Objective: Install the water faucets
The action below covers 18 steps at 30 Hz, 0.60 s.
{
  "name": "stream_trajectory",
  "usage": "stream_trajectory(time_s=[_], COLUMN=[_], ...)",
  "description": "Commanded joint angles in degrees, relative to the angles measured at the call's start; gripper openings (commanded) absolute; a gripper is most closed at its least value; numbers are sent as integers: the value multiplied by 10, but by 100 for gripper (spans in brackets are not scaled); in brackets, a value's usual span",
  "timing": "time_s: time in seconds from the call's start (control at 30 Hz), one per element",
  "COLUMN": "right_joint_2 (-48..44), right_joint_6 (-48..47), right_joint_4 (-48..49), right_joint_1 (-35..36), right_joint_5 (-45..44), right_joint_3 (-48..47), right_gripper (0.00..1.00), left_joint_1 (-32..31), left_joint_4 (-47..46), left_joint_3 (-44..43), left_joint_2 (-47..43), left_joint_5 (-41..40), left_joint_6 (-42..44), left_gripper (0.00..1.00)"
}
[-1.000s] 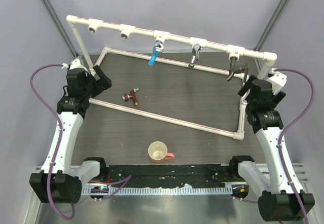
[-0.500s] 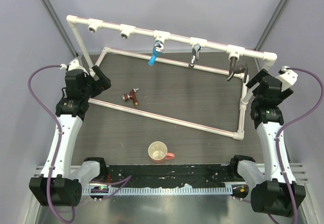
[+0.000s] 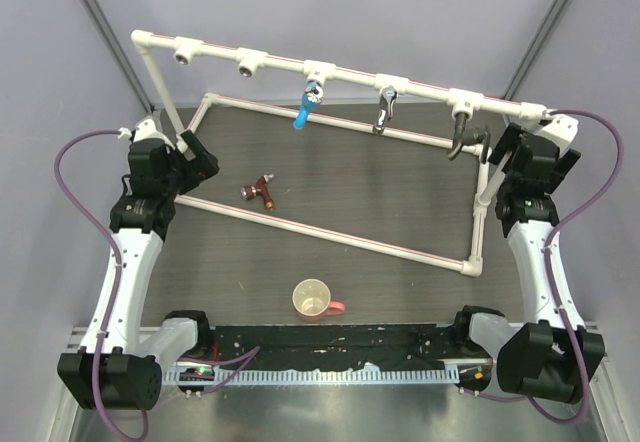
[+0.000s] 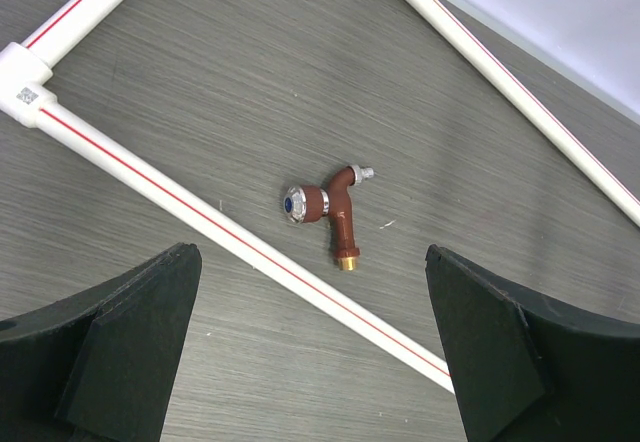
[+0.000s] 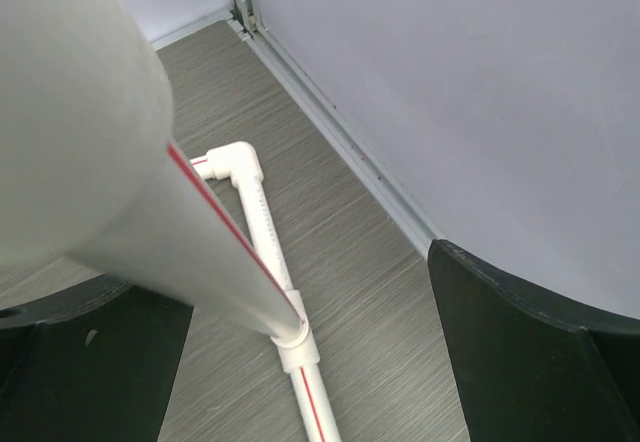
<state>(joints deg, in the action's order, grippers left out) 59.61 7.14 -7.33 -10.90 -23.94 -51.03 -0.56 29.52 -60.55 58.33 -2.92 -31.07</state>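
Nearest the arm bases, a cream cup [image 3: 313, 299] with a pink handle stands upright on the dark wood-grain table [image 3: 400, 202]. It sits outside the white pipe frame [image 3: 330, 232], whose near rail runs slantwise just beyond it.

The copper-coloured faucet [image 3: 260, 191] lies on its side on the table inside that floor frame, just past the near rail and apart from it. In the left wrist view the copper-coloured faucet [image 4: 330, 210] shows a blue-capped knob at its left, a brass-coloured end pointing toward the rail and a small silver tip at its upper right. Nothing touches it.

The left gripper [image 3: 197, 159] hangs at the left end of the frame, above the rail and left of the faucet. In its own camera the left gripper [image 4: 312, 292] is spread wide, its fingers [image 4: 130, 352] far apart and grasping nothing, with the faucet lying on the table below and between them.

The right gripper [image 3: 503, 149] is at the frame's right side, near the upright post. From its wrist the right gripper [image 5: 310, 362] is also splayed wide, and the white post [image 5: 90, 142] looms close and blurred between its fingers [image 5: 530, 352]. Whether a finger touches the post cannot be told.

Farthest back, three faucets hang from tee sockets on the raised top rail [image 3: 420, 87]: a blue faucet [image 3: 305, 105], a chrome faucet [image 3: 384, 110] and a dark faucet [image 3: 462, 132]. Two more tee sockets [image 3: 183, 55] sit to their left.
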Motion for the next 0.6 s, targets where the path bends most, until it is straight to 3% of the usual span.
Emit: stream_trajectory(time_s=[0.0,0.13,0.3,0.43,0.57], right_joint_2=[23,44,89,106,72], right_joint_6=[-69,-109,-96,-72,8], right_joint_4=[67,97,108,95,58], right_joint_1=[-4,-20,-62,-83,-83], right_joint_5=[-39,-37,-1,62,108], right_joint_3=[-41,-56,-77,-104,-116], right_gripper=[100,100,100,100,100], left_joint_1=[3,3,4,4,2], left_joint_4=[-21,-21,-17,-18,-18], left_joint_3=[1,-2,-4,-4,0], left_joint_2=[-11,-1,15,24,32], left_joint_5=[1,18,27,48,47], left_joint_6=[-1,-8,-12,-14,-14], left_gripper=[100,100,100,100,100])
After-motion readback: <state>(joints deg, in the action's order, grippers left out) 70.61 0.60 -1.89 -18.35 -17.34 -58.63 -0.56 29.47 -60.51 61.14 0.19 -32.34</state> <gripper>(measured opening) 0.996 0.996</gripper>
